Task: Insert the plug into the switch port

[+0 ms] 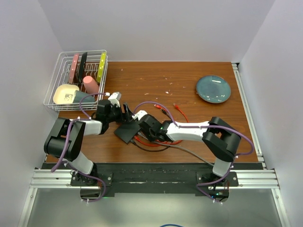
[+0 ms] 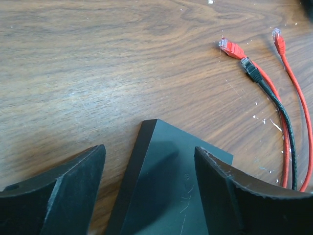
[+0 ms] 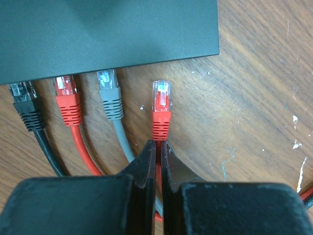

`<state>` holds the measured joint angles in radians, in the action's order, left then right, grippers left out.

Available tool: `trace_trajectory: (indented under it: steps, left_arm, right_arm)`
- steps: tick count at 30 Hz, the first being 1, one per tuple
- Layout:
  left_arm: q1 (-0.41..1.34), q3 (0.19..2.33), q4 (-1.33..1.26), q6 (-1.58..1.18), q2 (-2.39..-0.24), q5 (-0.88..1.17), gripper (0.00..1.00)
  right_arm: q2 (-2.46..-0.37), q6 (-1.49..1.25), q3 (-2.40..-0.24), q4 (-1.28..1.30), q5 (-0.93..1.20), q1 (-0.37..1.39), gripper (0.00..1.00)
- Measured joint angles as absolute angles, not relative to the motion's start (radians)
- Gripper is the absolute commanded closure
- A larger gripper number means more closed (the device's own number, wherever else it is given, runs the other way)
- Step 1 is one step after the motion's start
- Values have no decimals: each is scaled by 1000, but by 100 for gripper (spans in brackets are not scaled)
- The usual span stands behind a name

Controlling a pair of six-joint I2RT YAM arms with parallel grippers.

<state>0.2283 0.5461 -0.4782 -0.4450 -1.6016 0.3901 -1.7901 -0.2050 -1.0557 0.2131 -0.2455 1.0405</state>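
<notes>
The flat black switch box [image 1: 128,132] lies between both arms. In the right wrist view its port edge [image 3: 107,34] faces my fingers, with black [image 3: 22,98], red [image 3: 66,93] and grey [image 3: 108,88] plugs seated in it. My right gripper [image 3: 158,144] is shut on the cable just behind a red plug [image 3: 161,110]. The plug points at the edge to the right of the grey one, with a small gap of bare table before the box. The free socket itself is hidden. My left gripper [image 2: 150,156] is open, its fingers on either side of a corner of the box [image 2: 171,191].
Loose cable ends, two red [image 2: 231,47] [image 2: 278,36] and one black [image 2: 250,67], lie on the wood beyond the box. A round blue-grey plate [image 1: 213,89] sits far right. A wire dish rack [image 1: 78,80] with dishes stands at the far left.
</notes>
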Motion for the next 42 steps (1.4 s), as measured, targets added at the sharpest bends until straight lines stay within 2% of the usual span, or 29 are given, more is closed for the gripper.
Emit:
trace_trajectory:
  steps: [42]
  left_arm:
    - [228, 548, -482, -442, -1616, 463, 29]
  right_arm:
    - [-1826, -276, -1052, 111, -318, 1073, 100]
